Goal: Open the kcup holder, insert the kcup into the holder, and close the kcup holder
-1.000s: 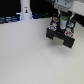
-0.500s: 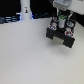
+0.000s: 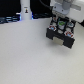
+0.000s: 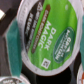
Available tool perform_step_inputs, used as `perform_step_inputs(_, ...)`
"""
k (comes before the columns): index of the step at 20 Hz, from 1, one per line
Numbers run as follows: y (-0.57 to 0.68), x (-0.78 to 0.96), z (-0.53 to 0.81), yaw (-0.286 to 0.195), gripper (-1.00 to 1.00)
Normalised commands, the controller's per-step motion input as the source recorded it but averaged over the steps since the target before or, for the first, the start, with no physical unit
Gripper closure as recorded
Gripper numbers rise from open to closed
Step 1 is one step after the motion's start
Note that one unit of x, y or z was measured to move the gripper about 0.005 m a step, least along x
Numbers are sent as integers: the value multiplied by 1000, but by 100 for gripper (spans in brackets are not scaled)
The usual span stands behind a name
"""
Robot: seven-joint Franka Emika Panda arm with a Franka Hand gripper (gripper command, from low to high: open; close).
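The kcup holder (image 3: 61,35) is a black box at the exterior view's right, with round pod slots showing on its upper side. My gripper (image 3: 60,23) hangs straight over it, its dark fingers (image 3: 54,23) on either side of a small green kcup (image 3: 60,23). In the wrist view the kcup (image 4: 50,36) fills most of the picture, its green "Dark Magic" lid facing the camera, with black slot rims (image 4: 11,41) around it. The fingers themselves show as teal strips at the wrist view's left and right edges. The kcup sits just above or at the slots; contact with the tray cannot be told.
A white bottle-like object (image 3: 25,11) stands at the back on the exterior view's left, by dark items along the far edge. The pale tabletop (image 3: 25,55) spreads in front of the holder and to the exterior view's left.
The gripper has stayed over the holder with the kcup between its fingers; at most it has shifted slightly.
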Motion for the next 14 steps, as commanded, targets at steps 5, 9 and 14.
perform_step_inputs(5,23,53,319,81,-100)
perform_step_inputs(9,-121,196,491,68,-100)
perform_step_inputs(14,-391,422,497,25,-100)
